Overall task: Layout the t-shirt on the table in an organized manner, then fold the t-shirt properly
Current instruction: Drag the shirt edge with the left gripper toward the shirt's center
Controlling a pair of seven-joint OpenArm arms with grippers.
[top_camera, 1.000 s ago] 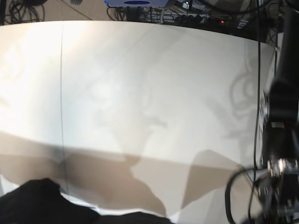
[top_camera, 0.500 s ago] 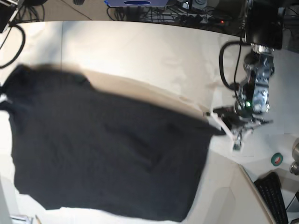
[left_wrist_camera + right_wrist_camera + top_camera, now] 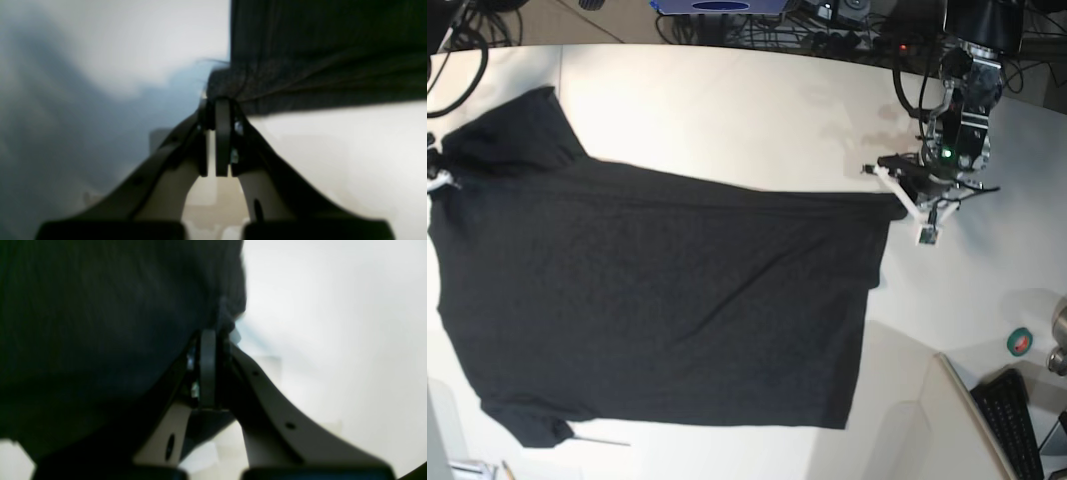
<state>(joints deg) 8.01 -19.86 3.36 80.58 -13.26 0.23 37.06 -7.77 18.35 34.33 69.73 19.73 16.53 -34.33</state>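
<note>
Notably, no legible writing or print showed on the t-shirt, hanging spread and plain black above the table. Left gripper was clamped on one corner, right gripper on another (its arm cut off at the base view's left edge). Wrist views were blurred.

The black t-shirt hangs spread wide and plain side out, stretched taut along its top edge, sleeve at ten o'clock, apparently draping onto the off-white table.
</note>
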